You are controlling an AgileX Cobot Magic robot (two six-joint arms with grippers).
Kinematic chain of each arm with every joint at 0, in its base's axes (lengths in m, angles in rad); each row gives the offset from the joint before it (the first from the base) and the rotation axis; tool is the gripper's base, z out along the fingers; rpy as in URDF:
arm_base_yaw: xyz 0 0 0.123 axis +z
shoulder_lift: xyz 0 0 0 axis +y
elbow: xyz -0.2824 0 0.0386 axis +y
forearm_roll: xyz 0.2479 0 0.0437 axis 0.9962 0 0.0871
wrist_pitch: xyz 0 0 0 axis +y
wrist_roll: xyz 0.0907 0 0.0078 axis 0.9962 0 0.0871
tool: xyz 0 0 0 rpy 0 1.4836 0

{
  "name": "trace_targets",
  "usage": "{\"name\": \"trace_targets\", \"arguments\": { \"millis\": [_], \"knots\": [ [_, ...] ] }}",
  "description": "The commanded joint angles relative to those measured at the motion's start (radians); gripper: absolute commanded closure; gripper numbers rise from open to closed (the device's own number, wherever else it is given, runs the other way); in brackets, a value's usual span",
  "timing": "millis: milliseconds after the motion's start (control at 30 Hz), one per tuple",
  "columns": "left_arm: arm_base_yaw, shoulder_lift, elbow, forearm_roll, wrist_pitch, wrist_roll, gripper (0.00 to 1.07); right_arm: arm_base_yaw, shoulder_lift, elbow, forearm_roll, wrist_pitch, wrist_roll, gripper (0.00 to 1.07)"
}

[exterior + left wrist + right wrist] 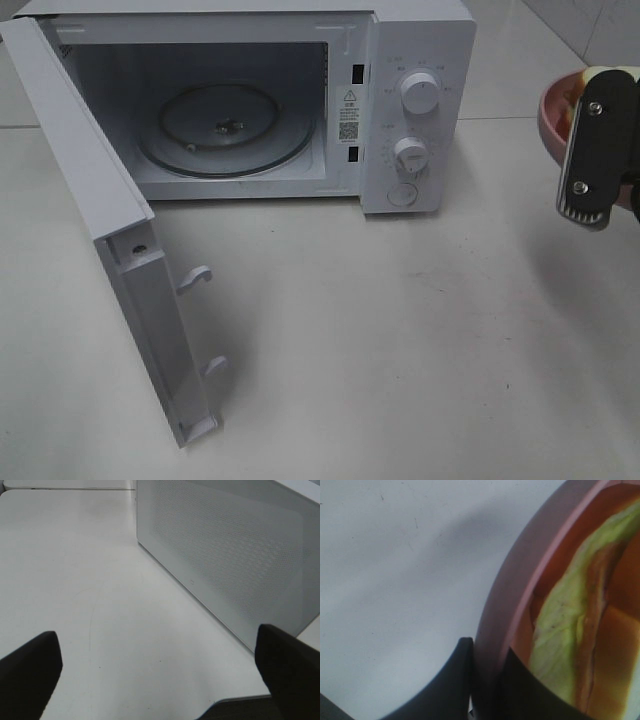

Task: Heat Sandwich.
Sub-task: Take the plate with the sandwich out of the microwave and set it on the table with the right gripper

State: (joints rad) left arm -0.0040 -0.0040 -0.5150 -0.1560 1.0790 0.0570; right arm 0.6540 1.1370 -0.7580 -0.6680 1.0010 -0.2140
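White microwave [300, 100] at the back of the table [400, 340], door [110, 250] swung wide, glass turntable [228, 128] bare. Pink plate [502, 605] at the right edge, pinched at its rim by the right gripper [487, 677]. Sandwich [580, 630] lying in that plate. Left gripper [160, 675] spread wide, holding nothing.

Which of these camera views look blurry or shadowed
Right wrist view: soft throughout, the plate rim and sandwich too close to focus. Left wrist view: fingers blurred, microwave door sharper. Exterior high view: sharp, faint shadow under the right gripper.
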Motion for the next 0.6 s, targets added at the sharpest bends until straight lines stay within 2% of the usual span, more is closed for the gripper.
{"name": "trace_targets", "arguments": {
  "millis": [33, 600],
  "knots": [
    [0.004, -0.017, 0.001, -0.003, -0.006, -0.003, 0.09, 0.003, -0.013, -0.003, -0.041, 0.025, 0.060, 1.04],
    [0.004, -0.017, 0.001, -0.003, -0.006, -0.003, 0.09, 0.003, -0.008, -0.004, -0.066, 0.105, 0.364, 1.04]
  ]
}}
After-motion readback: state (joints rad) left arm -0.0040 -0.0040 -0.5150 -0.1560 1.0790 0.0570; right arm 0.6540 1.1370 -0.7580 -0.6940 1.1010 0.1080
